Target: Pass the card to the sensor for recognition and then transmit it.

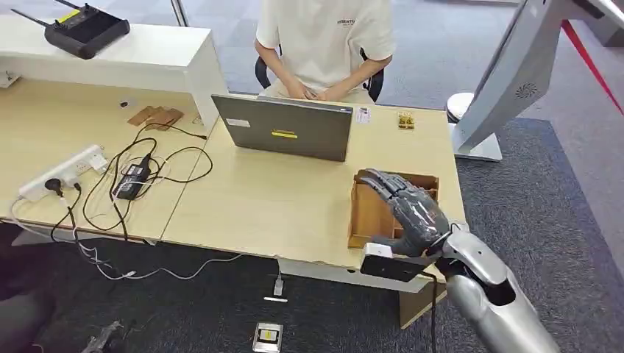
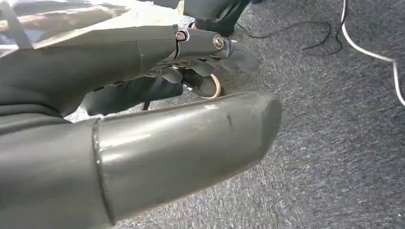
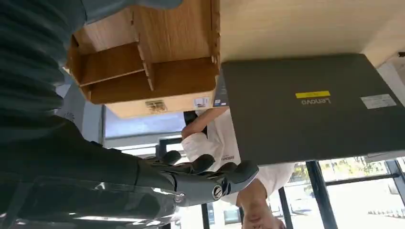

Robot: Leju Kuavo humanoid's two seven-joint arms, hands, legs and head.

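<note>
The right hand, fingers apart and holding nothing, hovers directly over the wooden organizer at the bench's near right corner, fingers pointing toward the laptop. No card can be made out in its compartments. The left hand hangs above the carpet with fingers loosely extended, so the right is nearer.

Small white card flat on desk beside laptop

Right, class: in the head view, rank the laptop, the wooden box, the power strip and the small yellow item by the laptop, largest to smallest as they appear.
1. Laptop
2. Wooden box, partly hidden by the right hand
3. Power strip
4. Small yellow item
</note>
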